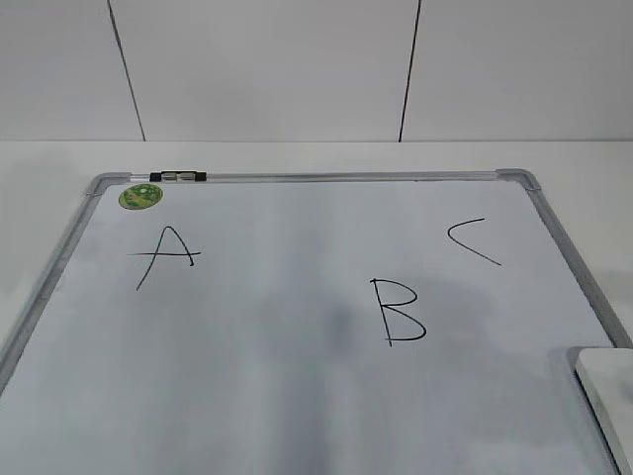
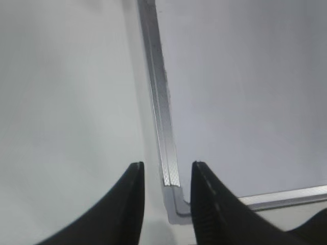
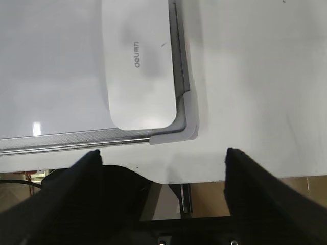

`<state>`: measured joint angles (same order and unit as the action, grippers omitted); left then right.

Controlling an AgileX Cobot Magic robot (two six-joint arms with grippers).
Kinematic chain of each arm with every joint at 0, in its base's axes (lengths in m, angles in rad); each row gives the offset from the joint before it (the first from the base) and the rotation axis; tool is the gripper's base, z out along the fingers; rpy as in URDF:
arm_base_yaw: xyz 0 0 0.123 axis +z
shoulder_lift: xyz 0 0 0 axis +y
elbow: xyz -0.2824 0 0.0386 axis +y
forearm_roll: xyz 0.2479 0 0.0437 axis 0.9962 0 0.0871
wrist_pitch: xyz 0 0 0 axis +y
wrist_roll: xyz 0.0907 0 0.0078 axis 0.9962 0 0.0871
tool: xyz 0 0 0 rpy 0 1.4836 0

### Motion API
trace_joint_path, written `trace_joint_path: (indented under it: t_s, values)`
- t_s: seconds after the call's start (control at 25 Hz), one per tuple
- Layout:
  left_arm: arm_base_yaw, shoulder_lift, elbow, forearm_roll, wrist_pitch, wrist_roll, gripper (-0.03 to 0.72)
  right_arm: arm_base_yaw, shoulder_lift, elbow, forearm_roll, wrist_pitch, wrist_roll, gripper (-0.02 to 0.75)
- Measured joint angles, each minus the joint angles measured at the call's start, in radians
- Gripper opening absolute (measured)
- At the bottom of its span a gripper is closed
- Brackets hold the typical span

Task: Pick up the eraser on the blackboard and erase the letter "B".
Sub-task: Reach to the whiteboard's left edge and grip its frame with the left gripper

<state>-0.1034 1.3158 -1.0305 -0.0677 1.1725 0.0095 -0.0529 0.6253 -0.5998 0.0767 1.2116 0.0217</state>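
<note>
White eraser point(image 3: 139, 61) lying on board point(image 1: 297, 396) against its right frame near a corner, "B" point(image 1: 398, 312) sitting mid-board with bare surface around, right gripper point(image 3: 163, 158) hovering wide open, left gripper point(image 2: 166, 178) slightly parted over frame corner.

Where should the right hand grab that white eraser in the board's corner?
Grip the white rounded-rectangular plastic eraser across its long sides, coming from above. It lies flat against the whiteboard's silver frame, so fingers must clear that edge; the open right hand looks wide enough.
</note>
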Motion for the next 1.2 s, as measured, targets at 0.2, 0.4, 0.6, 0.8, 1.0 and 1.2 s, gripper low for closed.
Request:
trace_joint_path:
  t_s: [0.2, 0.4, 0.6, 0.8, 1.0, 1.2]
  values:
    - [0.0, 0.197, -0.108, 0.007, -0.046, 0.0, 0.238, 0.0, 0.0, 0.0, 0.002, 0.023, 0.002, 0.572]
    - [0.0, 0.344, -0.203, 0.009, -0.075, 0.0, 0.239, 0.0, 0.0, 0.0, 0.004, 0.029, 0.002, 0.572]
    - [0.0, 0.443, -0.259, 0.017, -0.113, 0.0, 0.238, 0.0, 0.0, 0.0, 0.004, 0.03, 0.002, 0.572]
    - [0.0, 0.517, -0.266, 0.03, -0.169, 0.0, 0.238, 0.0, 0.0, 0.0, 0.004, 0.031, 0.004, 0.572]
    - [0.0, 0.572, -0.267, 0.041, -0.189, 0.0, 0.238, 0.0, 0.0, 0.0, 0.006, 0.031, 0.004, 0.572]
    - [0.0, 0.609, -0.267, 0.046, -0.197, 0.0, 0.238, 0.0, 0.0, 0.0, 0.006, 0.031, 0.004, 0.572]
